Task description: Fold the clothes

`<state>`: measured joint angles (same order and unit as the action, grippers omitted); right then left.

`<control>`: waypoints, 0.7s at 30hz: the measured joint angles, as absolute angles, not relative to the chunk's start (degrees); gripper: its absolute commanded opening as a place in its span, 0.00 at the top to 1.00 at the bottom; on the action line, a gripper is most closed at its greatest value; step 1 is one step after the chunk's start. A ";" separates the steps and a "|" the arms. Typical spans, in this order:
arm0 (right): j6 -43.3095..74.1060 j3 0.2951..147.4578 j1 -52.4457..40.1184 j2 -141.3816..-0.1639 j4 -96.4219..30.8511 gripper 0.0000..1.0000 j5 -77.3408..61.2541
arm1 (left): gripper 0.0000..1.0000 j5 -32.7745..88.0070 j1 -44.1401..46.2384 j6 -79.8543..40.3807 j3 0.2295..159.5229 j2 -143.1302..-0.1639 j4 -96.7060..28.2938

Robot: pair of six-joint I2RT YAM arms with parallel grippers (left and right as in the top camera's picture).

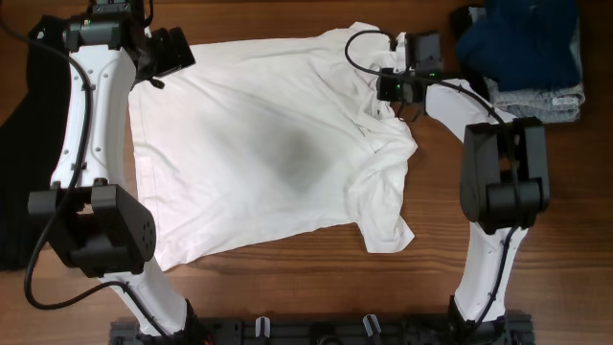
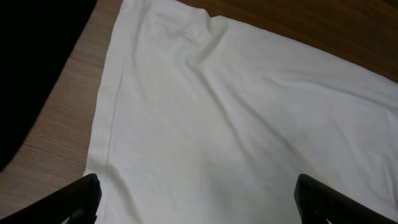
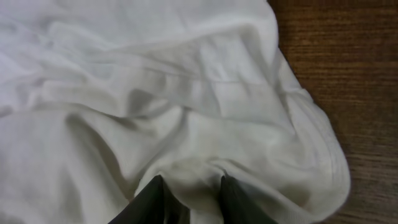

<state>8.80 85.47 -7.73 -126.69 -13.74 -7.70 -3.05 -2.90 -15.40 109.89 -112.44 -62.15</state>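
The white T-shirt (image 1: 268,144) lies spread flat on the wooden table, with a dark print showing faintly through its middle. My left gripper (image 1: 158,75) hovers over the shirt's far left corner. In the left wrist view its fingers (image 2: 199,202) are wide open and empty above the shirt's fabric (image 2: 236,112) and hem edge. My right gripper (image 1: 393,101) is at the shirt's far right, by the bunched sleeve and collar area. In the right wrist view its fingers (image 3: 191,190) are part open around a fold of the white fabric (image 3: 186,93).
A long black garment (image 1: 17,144) lies along the table's left edge and also shows in the left wrist view (image 2: 31,62). A folded navy-blue piece (image 1: 522,38) and a pale denim piece (image 1: 541,98) sit at the far right corner. Bare wood (image 3: 348,74) lies right of the shirt.
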 measured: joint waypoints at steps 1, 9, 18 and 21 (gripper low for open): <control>8.88 85.54 -7.73 -126.69 -13.82 0.70 -7.70 | 0.00 -3.05 -2.90 -15.40 109.89 -112.44 -62.15; 11.14 85.73 -7.44 -126.69 -15.42 0.96 -7.73 | 0.00 -3.05 -2.90 -15.40 109.89 -112.44 -62.15; 12.84 86.83 -3.01 -123.68 -24.10 0.96 -8.40 | 0.00 -3.03 -2.90 -15.40 109.89 -112.44 -62.17; 12.84 87.09 -0.56 -121.05 -25.98 0.96 -8.54 | 0.00 -3.03 -2.90 -15.40 109.89 -112.44 -62.15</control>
<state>12.84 87.09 -0.56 -121.05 -25.98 -8.54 -3.03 -2.90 -15.40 109.89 -112.44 -62.15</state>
